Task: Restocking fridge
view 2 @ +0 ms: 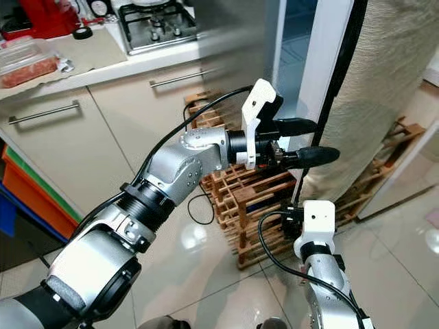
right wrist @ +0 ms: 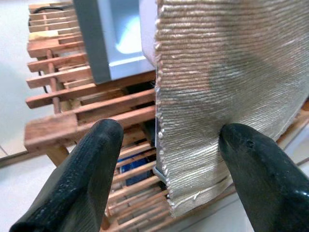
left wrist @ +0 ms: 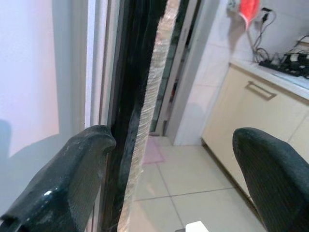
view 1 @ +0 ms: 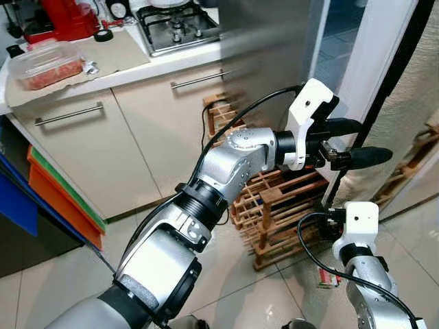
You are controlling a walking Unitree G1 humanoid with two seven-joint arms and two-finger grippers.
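The fridge door (view 1: 405,103) has a face covered with ribbed woven cloth and a black edge (left wrist: 128,96), and it stands ajar at the right beside the white inner frame (view 1: 374,62). My left gripper (view 1: 370,142) is stretched out to that edge at mid height and is open. One finger (left wrist: 72,169) is on the inner side and the other (left wrist: 270,174) on the outer side. Lower down, my right gripper (right wrist: 172,130) is open around the door's bottom corner (right wrist: 193,193), with nothing gripped.
A wooden rack (view 1: 274,199) stands on the tiled floor right under my left arm, against the fridge's grey side (view 1: 267,55). Behind are cabinets, a counter with a hob (view 1: 175,27) and a plastic food box (view 1: 44,65). Orange and green crates (view 1: 62,199) sit at far left.
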